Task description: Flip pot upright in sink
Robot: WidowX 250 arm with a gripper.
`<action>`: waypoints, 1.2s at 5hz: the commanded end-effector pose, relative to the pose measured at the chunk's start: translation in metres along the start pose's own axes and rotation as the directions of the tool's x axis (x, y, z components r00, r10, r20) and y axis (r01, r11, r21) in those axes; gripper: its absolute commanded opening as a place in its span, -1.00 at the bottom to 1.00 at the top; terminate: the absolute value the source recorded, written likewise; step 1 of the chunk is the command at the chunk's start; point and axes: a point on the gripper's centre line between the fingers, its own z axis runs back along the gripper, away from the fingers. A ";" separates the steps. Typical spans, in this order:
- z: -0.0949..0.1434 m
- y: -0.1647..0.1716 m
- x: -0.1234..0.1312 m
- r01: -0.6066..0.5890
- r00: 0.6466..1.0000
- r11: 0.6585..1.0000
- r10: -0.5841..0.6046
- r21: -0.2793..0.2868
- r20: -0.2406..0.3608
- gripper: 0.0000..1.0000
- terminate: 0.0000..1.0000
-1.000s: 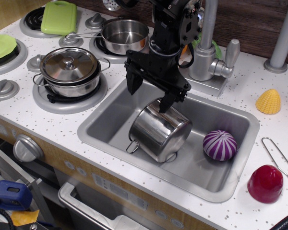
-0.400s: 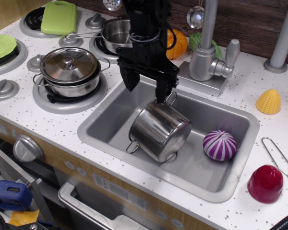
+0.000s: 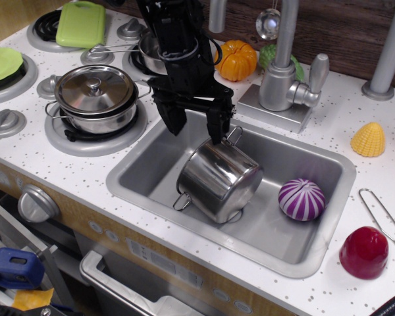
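The shiny steel pot lies tilted on its side in the grey sink, bottom toward the front, with one wire loop handle at its lower left and one at its upper right. My black gripper hangs open and empty over the sink's back left part. Its right fingertip is just above the pot's upper rim, close to it or touching. Its left fingertip is over the sink, a bit right of its left wall.
A purple striped ball lies in the sink's right part. A lidded steel pot and a saucepan sit on burners at the left. The faucet, an orange pumpkin, a yellow toy and a red toy stand around the sink.
My gripper has moved left and slightly back, from above the pot's top to over the sink's back left part. The pot has not moved.
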 end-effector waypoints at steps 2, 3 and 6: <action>-0.001 -0.005 0.002 -0.002 0.997 0.997 0.008 -0.077 0.077 1.00 -1.00; -0.006 -0.007 0.000 -0.024 0.997 0.994 0.032 -0.108 0.077 1.00 -1.00; -0.022 -0.026 -0.010 -0.099 0.988 0.978 0.118 -0.181 0.095 1.00 -1.00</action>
